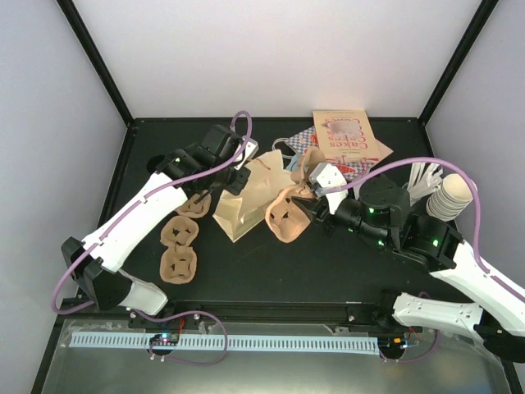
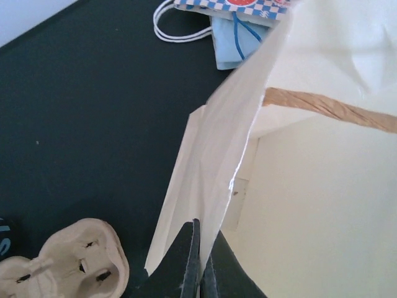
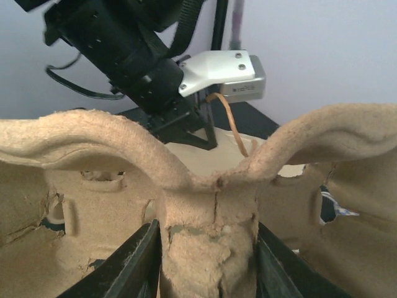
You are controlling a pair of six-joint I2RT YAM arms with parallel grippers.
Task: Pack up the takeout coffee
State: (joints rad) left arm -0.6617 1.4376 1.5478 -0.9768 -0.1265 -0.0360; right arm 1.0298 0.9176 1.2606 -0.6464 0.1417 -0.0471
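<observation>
The takeout coffee is partly in view at the left edge of the left wrist view. A tan paper bag (image 1: 248, 199) lies mid-table with its mouth toward the back. My left gripper (image 1: 239, 171) is shut on the rim of the bag's side wall (image 2: 214, 155), pinching the paper between its fingertips (image 2: 193, 251). The bag's twisted paper handle (image 2: 329, 109) shows inside. My right gripper (image 1: 306, 210) is shut on the centre post of a brown moulded cup carrier (image 1: 286, 217), with a finger (image 3: 133, 264) on each side of the post (image 3: 208, 248). It holds the carrier just right of the bag.
Two more cup carriers (image 1: 180, 246) lie left of the bag, one of them in the left wrist view's corner (image 2: 68, 264). Printed paper bags (image 1: 344, 141) lie at the back. A stack of lidless cream cups (image 1: 451, 197) and white sticks (image 1: 423, 176) stand at the right.
</observation>
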